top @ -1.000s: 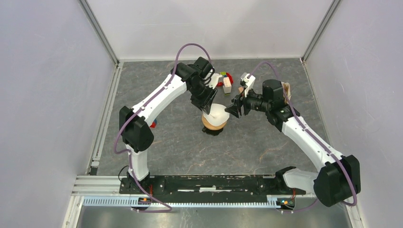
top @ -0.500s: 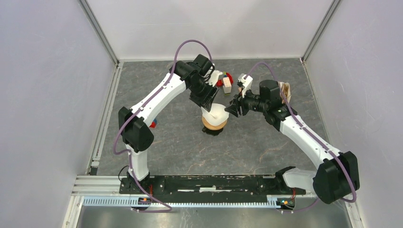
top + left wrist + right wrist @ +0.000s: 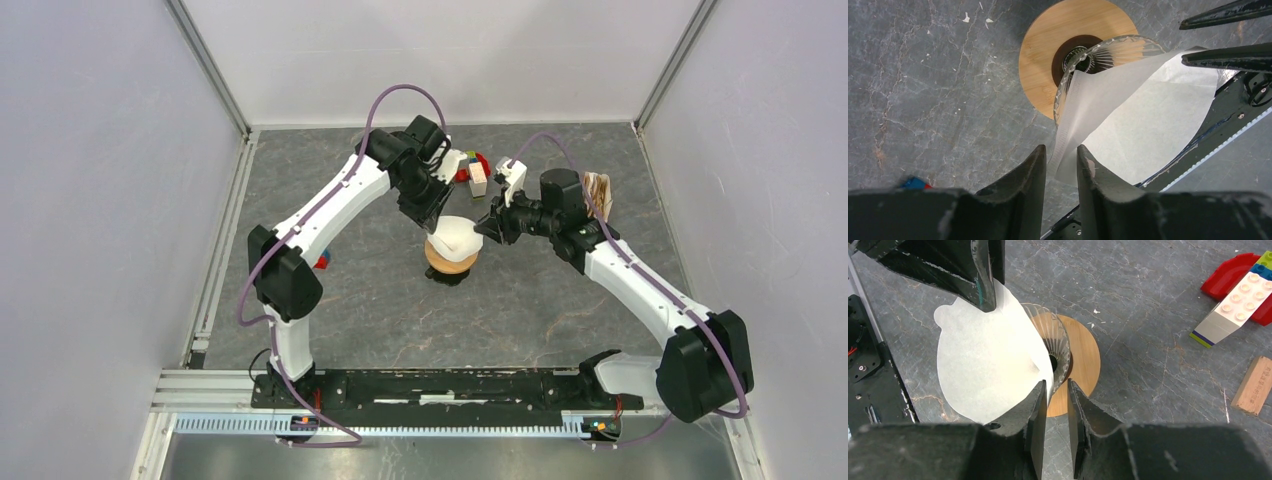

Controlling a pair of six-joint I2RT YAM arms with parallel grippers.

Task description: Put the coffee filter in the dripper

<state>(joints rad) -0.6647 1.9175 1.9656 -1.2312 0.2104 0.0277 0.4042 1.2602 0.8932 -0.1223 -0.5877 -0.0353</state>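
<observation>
Pointing tip-down into dripper (image 3: pixel 1075 55): coffee filter (image 3: pixel 1128 120)

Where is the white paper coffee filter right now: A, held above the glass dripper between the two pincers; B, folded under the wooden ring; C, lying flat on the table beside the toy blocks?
A: the coffee filter hangs over the ribbed glass dripper, with the left pincer and the right pincer each at one of its edges.

The coffee filter (image 3: pixel 452 236) rests on the dripper (image 3: pixel 450 262), between both arms.
</observation>
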